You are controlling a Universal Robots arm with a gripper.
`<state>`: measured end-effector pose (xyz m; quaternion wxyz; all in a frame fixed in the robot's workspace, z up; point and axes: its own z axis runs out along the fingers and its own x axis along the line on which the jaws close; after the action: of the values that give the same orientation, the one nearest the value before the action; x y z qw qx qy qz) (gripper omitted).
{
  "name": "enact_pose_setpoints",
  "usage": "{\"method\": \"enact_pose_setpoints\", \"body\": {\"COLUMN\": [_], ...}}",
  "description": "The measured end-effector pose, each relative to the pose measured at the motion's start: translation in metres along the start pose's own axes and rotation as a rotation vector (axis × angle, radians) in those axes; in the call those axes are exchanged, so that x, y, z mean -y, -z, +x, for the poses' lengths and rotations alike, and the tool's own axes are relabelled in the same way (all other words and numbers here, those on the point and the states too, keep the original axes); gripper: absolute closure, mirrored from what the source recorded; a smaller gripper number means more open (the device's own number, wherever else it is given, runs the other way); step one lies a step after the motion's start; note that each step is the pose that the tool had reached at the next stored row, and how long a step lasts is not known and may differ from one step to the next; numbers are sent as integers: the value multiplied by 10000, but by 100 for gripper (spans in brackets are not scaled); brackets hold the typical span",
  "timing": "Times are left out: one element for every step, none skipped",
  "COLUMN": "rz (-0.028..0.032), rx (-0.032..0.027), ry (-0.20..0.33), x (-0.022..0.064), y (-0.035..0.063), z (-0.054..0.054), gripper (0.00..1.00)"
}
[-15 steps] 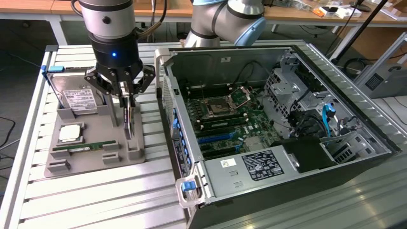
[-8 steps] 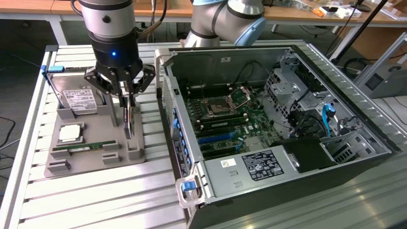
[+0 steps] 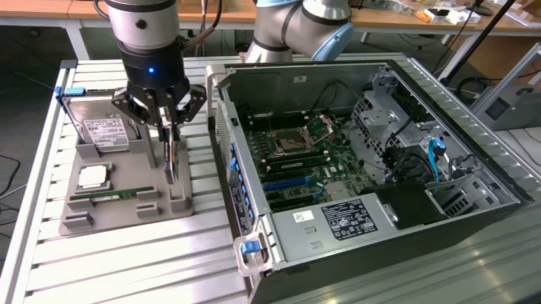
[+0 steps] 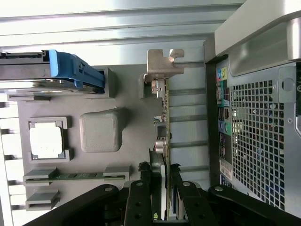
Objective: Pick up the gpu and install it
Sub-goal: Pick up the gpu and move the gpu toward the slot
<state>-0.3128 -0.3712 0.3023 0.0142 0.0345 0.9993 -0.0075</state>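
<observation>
Slatted table [image 3: 127, 266], grey tray [image 3: 110, 218]: claw [image 4: 160, 169] partly closed, pinching upright gpu [image 4: 163, 117] by edge.

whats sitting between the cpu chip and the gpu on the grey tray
A raised grey square block on the tray lies between the cpu chip and the gpu standing on edge. The wrist view shows it.

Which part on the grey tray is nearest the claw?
The gpu, standing on edge in the claw; drive, chip and RAM sit apart.
</observation>
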Motion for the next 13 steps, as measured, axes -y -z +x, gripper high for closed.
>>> {"method": "enact_pose_setpoints", "body": {"rz": [0,-1,-1,-1,0,-1,-1,-1,0,-1,0,-1,-1], "rx": [0,0,1,1,0,0,0,0,0,1,0,1,1], "ry": [0,0,0,0,0,0,0,0,0,0,0,0,0], "x": [0,0,0,0,0,0,0,0,0,0,0,0,0], "y": [2,4,6,8,10,12,14,16,19,21,22,24,26], "z": [0,0,0,0,0,0,0,0,0,-1,-1,-1,-1], "gripper": [73,73,73,73,73,73,73,73,73,73,73,73,73]}}
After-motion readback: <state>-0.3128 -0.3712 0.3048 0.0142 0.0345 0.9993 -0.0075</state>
